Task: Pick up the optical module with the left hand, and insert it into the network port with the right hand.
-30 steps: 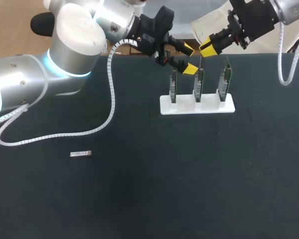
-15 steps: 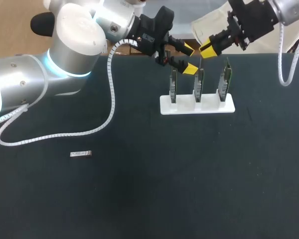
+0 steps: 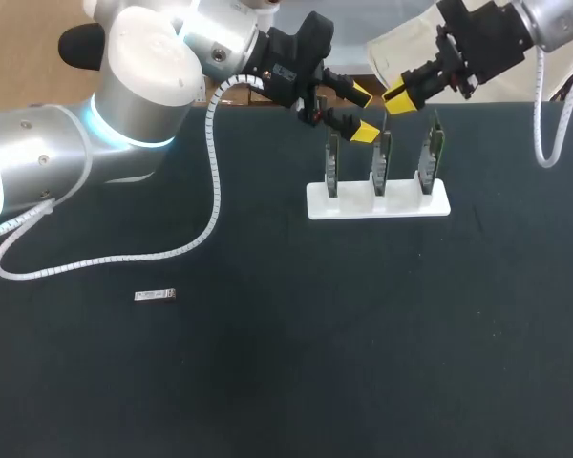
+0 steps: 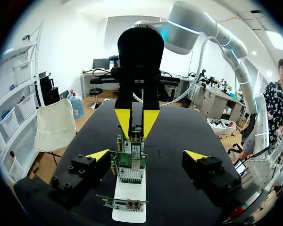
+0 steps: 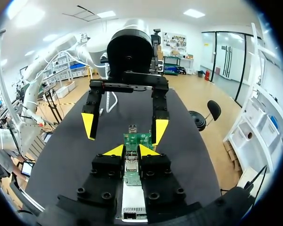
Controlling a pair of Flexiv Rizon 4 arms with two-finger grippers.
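The right gripper [image 3: 398,98] is hovering over the middle card [image 3: 382,162] in a white stand [image 3: 353,209], pinching a small silvery module [image 5: 130,165] between its nearly closed fingers.

The left gripper [image 3: 362,113] is hanging just beside it, fingers spread wide with nothing between them, crowding the space above the neighbouring card [image 3: 332,164]. Three cards are standing upright in the stand on the dark worktop [image 3: 363,334]. A white coiled cable [image 3: 213,181] is trailing across the worktop from the left arm, and a second small silvery piece [image 3: 155,295] is lying well apart from the stand. The right gripper's fingers are covering most of the module, so whether it is touching the card cannot be told.
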